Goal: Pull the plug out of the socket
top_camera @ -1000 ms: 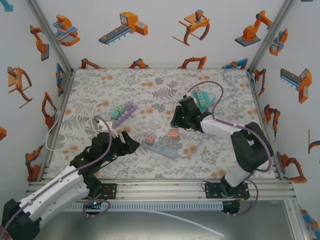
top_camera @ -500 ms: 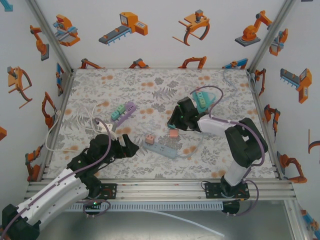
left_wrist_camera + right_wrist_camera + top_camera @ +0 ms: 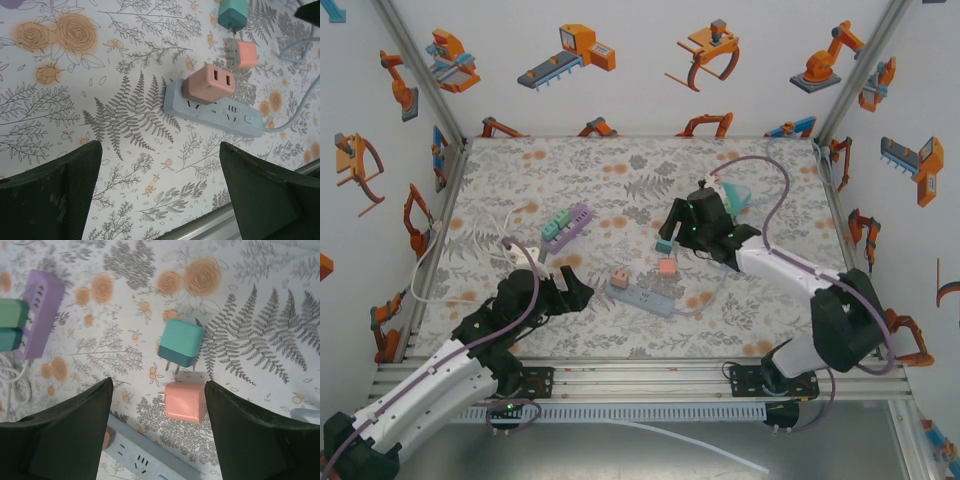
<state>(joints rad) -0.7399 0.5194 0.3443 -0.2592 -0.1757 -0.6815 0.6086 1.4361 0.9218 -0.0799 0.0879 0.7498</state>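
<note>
Left wrist view: found pink plug (image 3: 207,83) seated on one end of power strip (image 3: 234,117), flat on table (image 3: 125,60). Judged light, rigid, smooth; best pinched across side faces. Found left claw (image 3: 160,170) and right claw (image 3: 157,410) gaping wide, empty.

The table (image 3: 620,165) has a cover with grey leaves and orange flowers. Behind the table stands a white back wall (image 3: 640,95). A white left wall (image 3: 365,215) and right wall (image 3: 920,230) stand beside the table. All three carry orange robot pictures (image 3: 708,52). Shiny metal posts (image 3: 420,70) rise from the table's far corners. A metal rail (image 3: 650,380) runs along the table's near edge, with a grey floor (image 3: 720,450) past it. The light is bright and even.
</note>
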